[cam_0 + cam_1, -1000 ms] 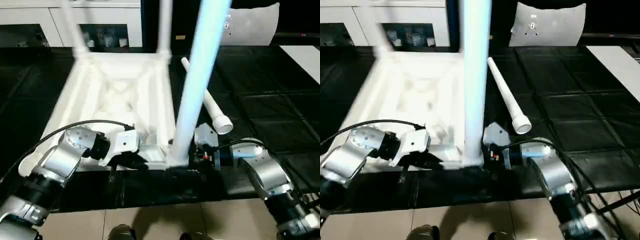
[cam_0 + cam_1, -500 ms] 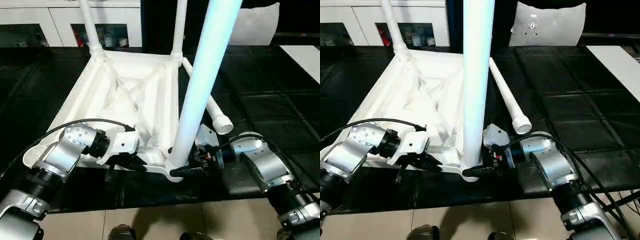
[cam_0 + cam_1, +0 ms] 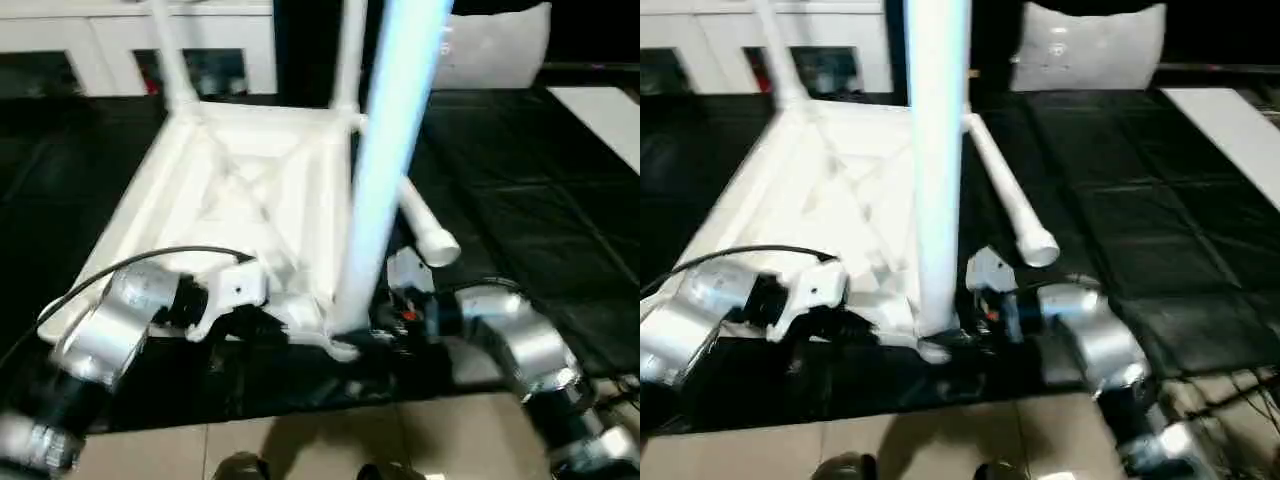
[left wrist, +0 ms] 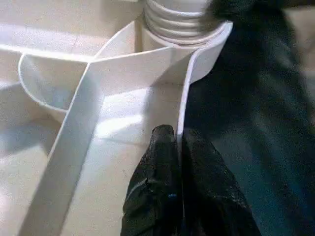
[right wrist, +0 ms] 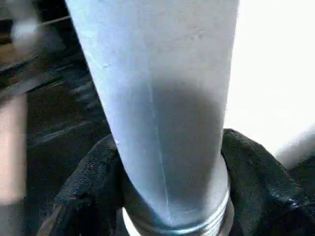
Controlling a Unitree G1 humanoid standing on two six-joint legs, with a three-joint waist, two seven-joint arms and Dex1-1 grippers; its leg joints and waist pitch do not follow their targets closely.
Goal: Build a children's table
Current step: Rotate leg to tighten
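Left wrist view: left end effector pinches the tabletop rim; keep it steady. Right end effector clamps the leg; turn it squarely into its socket.

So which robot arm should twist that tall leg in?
Probably the right. The right gripper already clasps the upright leg just above its threads at the corner socket. The left gripper is pinching the tabletop's rim, steadying it.

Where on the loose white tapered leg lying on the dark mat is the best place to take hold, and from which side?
Grip the loose white tapered plastic leg mid-shaft, coming down from above with the fingers straddling its width. It lies flat on the black mat beside the upturned white ribbed tabletop; its round shaft is bare along its length, and the flared end is wider and probably harder to close on.
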